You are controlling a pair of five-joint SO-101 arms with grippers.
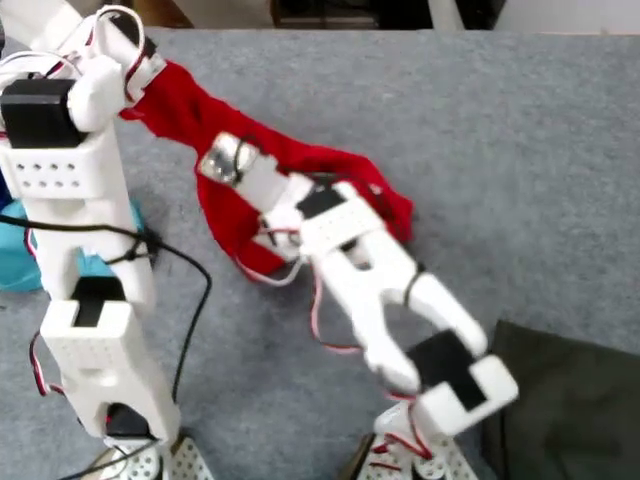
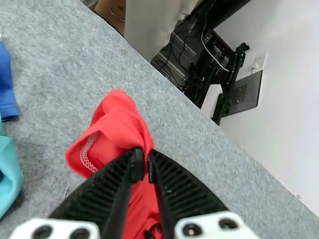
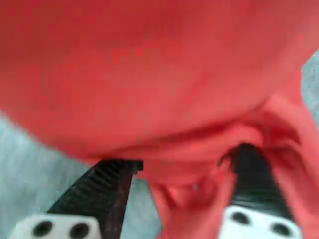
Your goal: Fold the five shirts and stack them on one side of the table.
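On the grey table [image 1: 520,140], with your left gripper [image 2: 141,162] clamped on a fold of the red shirt [image 1: 175,105] and your right gripper [image 3: 182,164] spread wide over its bunched middle, close on one edge and draw it flat.

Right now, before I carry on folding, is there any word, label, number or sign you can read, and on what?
None readable.
The red shirt, the dark shirt and the teal shirt show no print or tag.
The white arm casings carry no legible marking.
The equipment behind the table in the left wrist view is too small to show text.
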